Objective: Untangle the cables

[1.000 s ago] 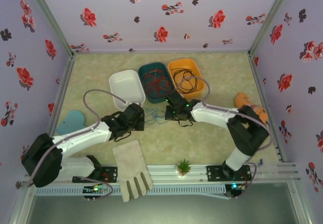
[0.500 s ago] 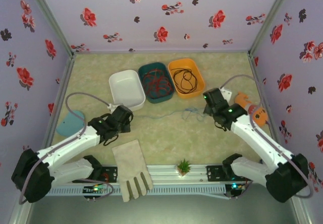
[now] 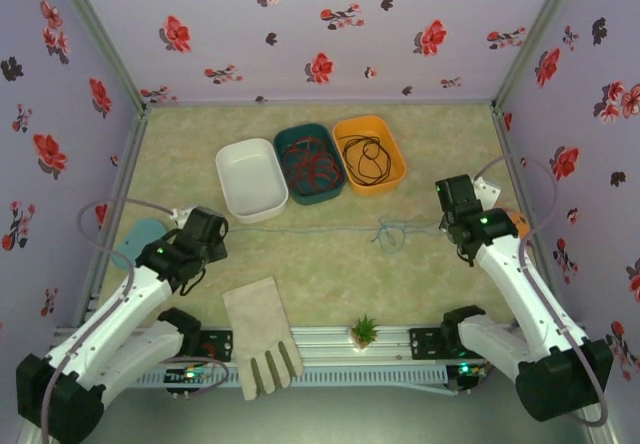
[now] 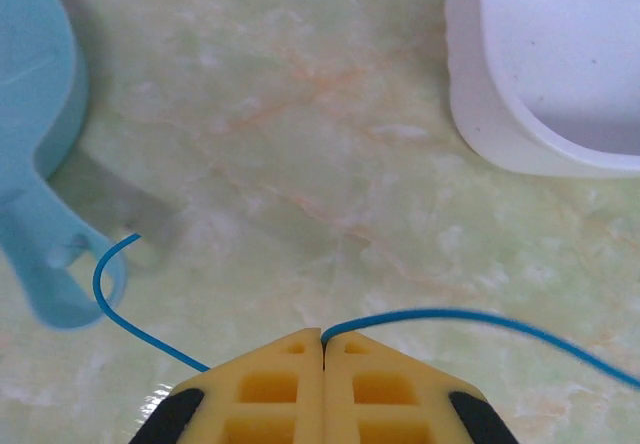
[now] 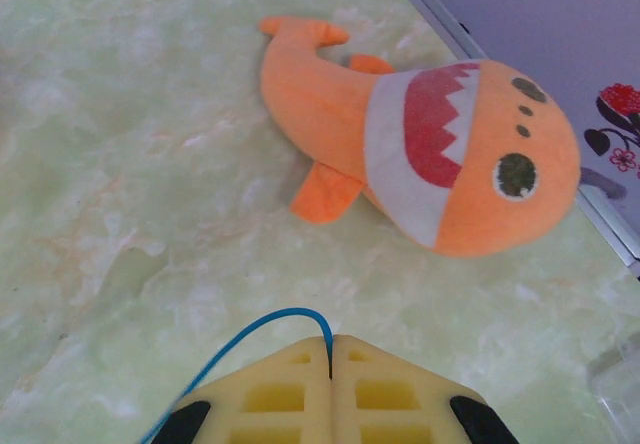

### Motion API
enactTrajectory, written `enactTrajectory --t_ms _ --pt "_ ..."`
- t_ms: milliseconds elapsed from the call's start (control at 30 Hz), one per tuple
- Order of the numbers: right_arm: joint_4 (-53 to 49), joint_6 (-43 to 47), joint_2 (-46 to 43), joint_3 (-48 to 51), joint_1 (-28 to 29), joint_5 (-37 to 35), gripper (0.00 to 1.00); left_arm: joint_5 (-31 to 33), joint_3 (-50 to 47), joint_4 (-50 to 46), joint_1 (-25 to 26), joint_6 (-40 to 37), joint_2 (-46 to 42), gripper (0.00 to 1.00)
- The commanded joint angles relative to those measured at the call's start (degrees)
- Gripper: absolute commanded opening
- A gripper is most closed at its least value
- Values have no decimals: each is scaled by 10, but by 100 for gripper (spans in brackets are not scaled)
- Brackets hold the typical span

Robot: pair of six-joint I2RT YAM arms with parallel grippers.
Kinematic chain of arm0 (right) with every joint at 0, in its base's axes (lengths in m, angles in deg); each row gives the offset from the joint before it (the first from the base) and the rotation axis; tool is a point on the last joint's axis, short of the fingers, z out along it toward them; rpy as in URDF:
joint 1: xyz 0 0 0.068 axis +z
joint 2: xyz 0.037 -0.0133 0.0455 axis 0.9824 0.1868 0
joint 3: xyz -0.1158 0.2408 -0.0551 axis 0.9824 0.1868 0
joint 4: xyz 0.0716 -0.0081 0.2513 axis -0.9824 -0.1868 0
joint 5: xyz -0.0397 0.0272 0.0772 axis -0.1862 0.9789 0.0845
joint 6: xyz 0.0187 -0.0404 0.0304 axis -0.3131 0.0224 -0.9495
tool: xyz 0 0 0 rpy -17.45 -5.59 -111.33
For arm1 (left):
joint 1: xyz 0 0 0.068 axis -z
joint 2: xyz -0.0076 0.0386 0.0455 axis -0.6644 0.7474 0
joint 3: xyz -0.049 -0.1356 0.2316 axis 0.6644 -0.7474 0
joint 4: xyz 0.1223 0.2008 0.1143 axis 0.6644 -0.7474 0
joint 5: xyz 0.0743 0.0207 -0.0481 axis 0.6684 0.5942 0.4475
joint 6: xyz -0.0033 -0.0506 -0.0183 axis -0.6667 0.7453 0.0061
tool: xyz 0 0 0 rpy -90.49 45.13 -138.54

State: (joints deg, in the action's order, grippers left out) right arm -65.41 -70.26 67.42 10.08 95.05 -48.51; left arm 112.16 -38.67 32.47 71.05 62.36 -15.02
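From above, the right arm hid most of the shark (image 3: pixel 517 226); our right wrist view gave it whole. We had the red cable (image 3: pixel 308 161) in the teal bin (image 3: pixel 310 127), the black cable (image 3: pixel 366 159) in the orange bin (image 3: pixel 397 156). The blue cable (image 3: pixel 320 229) ran across the table (image 3: pixel 330 279), knotted right of centre, with the left gripper (image 4: pixel 322 339) and right gripper (image 5: pixel 331 342) each clamped on it.

Losing the blue cable (image 4: pixel 480 316) past the right edge of the left wrist view, and hiding its pinched stretch between the closed fingers of the left gripper (image 4: pixel 322 336). Cropping the white tub (image 4: pixel 540 64) at top and right, the pale blue scoop (image 4: pixel 35 164) at the left. Covering most of the orange plush shark (image 3: pixel 518 224) behind the right arm (image 3: pixel 510 274) in the top view. Shrinking the cable's knot there to a small loop.
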Motion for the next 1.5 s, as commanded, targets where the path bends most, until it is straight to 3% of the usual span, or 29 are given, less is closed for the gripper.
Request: enactTrajectory --t_ms 0,267,467,667,1000,1233,1467 --pt "1 15 -2 2 -5 9 0 18 6 -25 -9 -28 -17 0" --pt "-51 -1 13 -15 -52 -87 0 71 53 -81 -57 -55 -20 0" --pt "-27 24 0 -9 -120 -50 0 59 63 -81 -93 -71 -38 0" --pt "5 28 4 11 -124 15 0 39 76 -93 -93 -88 -38 0" --pt "18 39 -9 12 -124 53 0 21 96 -88 -92 -114 -40 0" --pt "-27 58 -5 -15 -128 -47 0 98 139 -119 -125 -141 -38 0" --pt "-14 36 12 -4 -144 -28 0 98 203 -110 -193 -172 -51 0"
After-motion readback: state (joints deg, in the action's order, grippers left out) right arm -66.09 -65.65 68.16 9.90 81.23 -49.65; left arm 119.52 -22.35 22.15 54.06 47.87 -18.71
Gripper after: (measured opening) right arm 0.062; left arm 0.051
